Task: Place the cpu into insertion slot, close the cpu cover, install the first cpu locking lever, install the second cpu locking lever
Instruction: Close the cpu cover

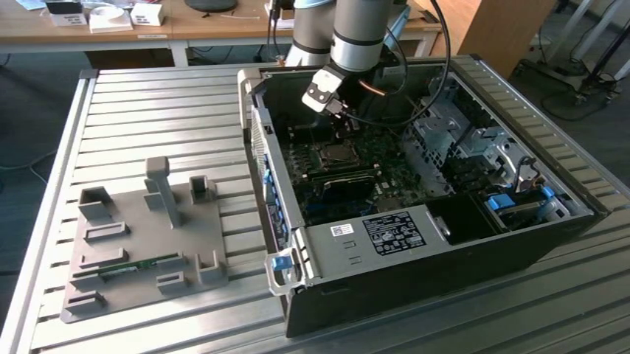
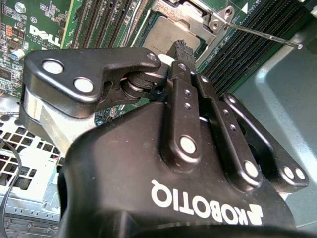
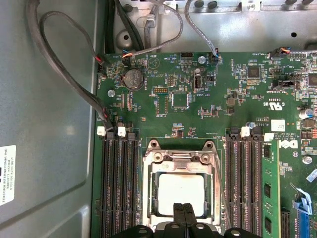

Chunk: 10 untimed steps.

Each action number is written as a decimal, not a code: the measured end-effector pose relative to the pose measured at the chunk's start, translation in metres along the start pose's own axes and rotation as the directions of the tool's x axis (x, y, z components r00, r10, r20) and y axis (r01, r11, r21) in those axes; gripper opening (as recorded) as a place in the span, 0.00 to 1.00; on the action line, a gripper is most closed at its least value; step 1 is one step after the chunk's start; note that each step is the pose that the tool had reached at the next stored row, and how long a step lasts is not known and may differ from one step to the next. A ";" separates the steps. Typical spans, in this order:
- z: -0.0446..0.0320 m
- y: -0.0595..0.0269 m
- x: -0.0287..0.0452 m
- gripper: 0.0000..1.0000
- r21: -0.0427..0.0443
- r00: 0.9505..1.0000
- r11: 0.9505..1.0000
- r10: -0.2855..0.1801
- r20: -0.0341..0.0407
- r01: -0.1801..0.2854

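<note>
One dull silver cpu [image 3: 181, 188] sits under the cpu cover [image 3: 181, 158]; gripper [image 3: 184, 208] closed, holding nothing.

White lettering [image 2: 205, 206] on the tool [image 2: 181, 48], white logo [image 3: 289, 145] on motherboard [image 3: 208, 99], printed sticker [image 3: 7, 173] on case wall [image 3: 49, 148]

1. The bench [image 1: 147, 118] is ribbed bare metal with a matt silver finish.
2. The fixture plate [image 1: 138, 243] looks like matt grey plastic.
3. The computer case [image 1: 423, 273] is matt black outside. Its inner wall [image 3: 49, 148] is dull grey sheet metal with a white paper label [image 3: 7, 173].
4. The circuit board [image 3: 223, 124] is green with a faint sheen.
5. The cpu [image 3: 181, 191] has a smooth, dull silver-grey metal top.
6. The cpu cover [image 3: 181, 157] is bright, shiny metal.
7. The locking lever [image 2: 262, 34] is a thin polished metal rod.
8. The pincer [image 2: 181, 47] is smooth semi-gloss black, with shiny silver pins in its links.
</note>
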<state>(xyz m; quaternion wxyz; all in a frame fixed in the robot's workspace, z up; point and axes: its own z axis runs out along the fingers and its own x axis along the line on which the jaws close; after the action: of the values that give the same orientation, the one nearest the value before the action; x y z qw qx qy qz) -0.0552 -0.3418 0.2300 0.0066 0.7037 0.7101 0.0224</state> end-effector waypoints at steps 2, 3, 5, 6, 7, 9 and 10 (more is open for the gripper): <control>0.0000 0.0000 0.0000 0.11 0.000 1.000 1.000 0.000 0.000 0.000; 0.0000 0.0000 0.0000 0.11 0.000 1.000 1.000 -0.001 0.000 0.001; 0.0001 -0.0001 0.0000 0.11 0.001 1.000 1.000 -0.028 -0.001 0.028; 0.0002 -0.0001 0.0000 0.11 0.001 0.999 0.999 -0.046 -0.002 0.046; 0.0003 0.0000 0.0000 0.11 0.001 0.998 0.998 -0.064 -0.003 0.064; 0.0004 -0.0001 0.0000 0.11 0.002 0.995 0.995 -0.101 -0.004 0.101; 0.0005 -0.0001 0.0000 0.11 0.002 0.993 0.993 -0.119 -0.005 0.119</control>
<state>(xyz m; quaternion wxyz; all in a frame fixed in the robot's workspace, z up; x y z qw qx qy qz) -0.0552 -0.3418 0.2294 0.0053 0.6600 0.7509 0.0228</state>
